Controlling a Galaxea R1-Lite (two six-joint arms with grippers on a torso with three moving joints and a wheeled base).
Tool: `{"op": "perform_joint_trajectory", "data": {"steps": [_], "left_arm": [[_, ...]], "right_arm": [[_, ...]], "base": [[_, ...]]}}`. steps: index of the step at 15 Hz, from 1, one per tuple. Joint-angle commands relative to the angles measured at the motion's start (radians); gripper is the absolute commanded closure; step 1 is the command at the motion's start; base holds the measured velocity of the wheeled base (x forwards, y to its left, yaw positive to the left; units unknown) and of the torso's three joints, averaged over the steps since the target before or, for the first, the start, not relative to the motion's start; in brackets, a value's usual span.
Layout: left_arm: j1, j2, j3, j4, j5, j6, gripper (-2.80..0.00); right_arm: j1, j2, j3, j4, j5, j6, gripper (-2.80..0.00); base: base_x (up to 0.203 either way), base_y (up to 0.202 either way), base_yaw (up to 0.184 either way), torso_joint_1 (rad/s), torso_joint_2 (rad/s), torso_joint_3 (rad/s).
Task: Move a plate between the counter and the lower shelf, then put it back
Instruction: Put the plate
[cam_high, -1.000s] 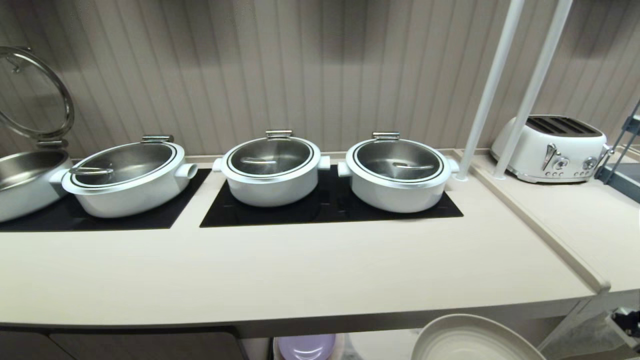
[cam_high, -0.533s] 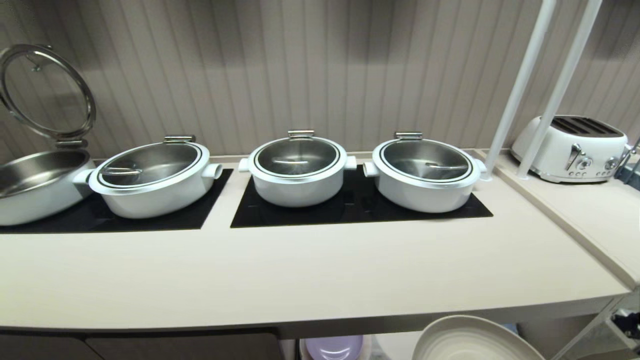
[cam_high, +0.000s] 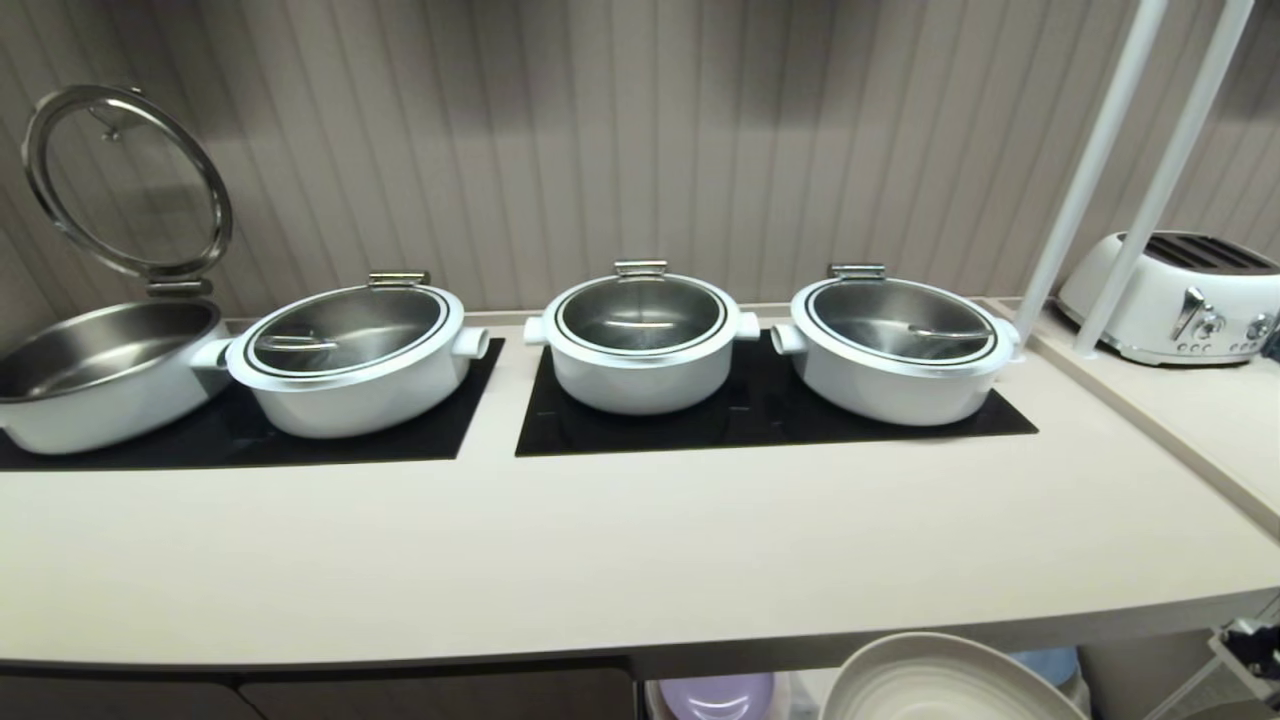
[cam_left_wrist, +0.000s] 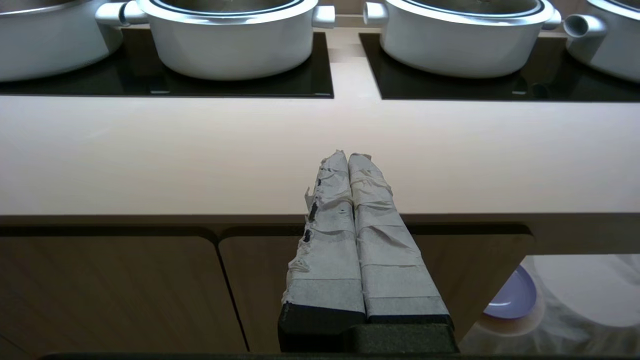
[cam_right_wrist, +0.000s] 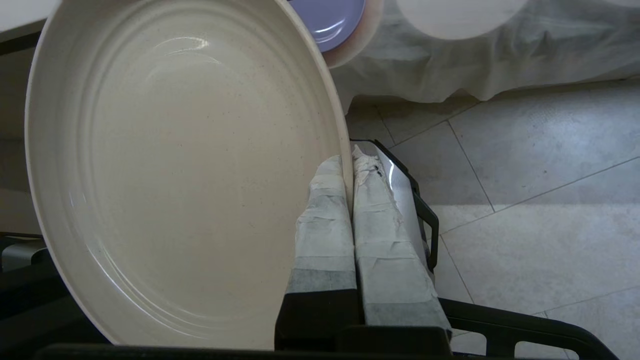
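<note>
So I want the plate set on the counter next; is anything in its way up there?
The plate, pinched at its rim by the right pincer, sits below the counter's front edge, so that overhang must be cleared first. The bare front strip is free; the pots stand farther back.

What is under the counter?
Under the counter: brown doors, a purple plate on white cloth, the cream plate in the right gripper. Deeper inside is hidden.
</note>
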Motion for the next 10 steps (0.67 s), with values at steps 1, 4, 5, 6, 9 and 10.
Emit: {"op": "perform_joint_trajectory", "data": {"steps": [1,4,5,6,9,10], "left_arm": [[0.0,0.001,0.0,0.0,0.0,0.0,0.0],[0.0,0.001,0.0,0.0,0.0,0.0,0.0],[0.0,0.001,0.0,0.0,0.0,0.0,0.0],[0.0,0.001,0.0,0.0,0.0,0.0,0.0],[0.0,0.001,0.0,0.0,0.0,0.0,0.0],[0.001,0.001,0.0,0.0,0.0,0.0,0.0]], "right_arm": [[0.0,0.001,0.0,0.0,0.0,0.002,0.0],[0.0,0.001,0.0,0.0,0.0,0.002,0.0],[0.0,0.001,0.0,0.0,0.0,0.002,0.0],[0.0,0.001,0.0,0.0,0.0,0.002,0.0],[0.0,0.001,0.008,0.0,0.0,0.004,0.0],[0.0,0.001,0.008,0.0,0.0,0.004,0.0]], "base": [[0.0,0.0,0.0,0.0,0.0,0.0],[0.0,0.0,0.0,0.0,0.0,0.0],[0.0,0.0,0.0,0.0,0.0,0.0],[0.0,0.0,0.0,0.0,0.0,0.0],[0.0,0.0,0.0,0.0,0.0,0.0],[0.0,0.0,0.0,0.0,0.0,0.0]]}}
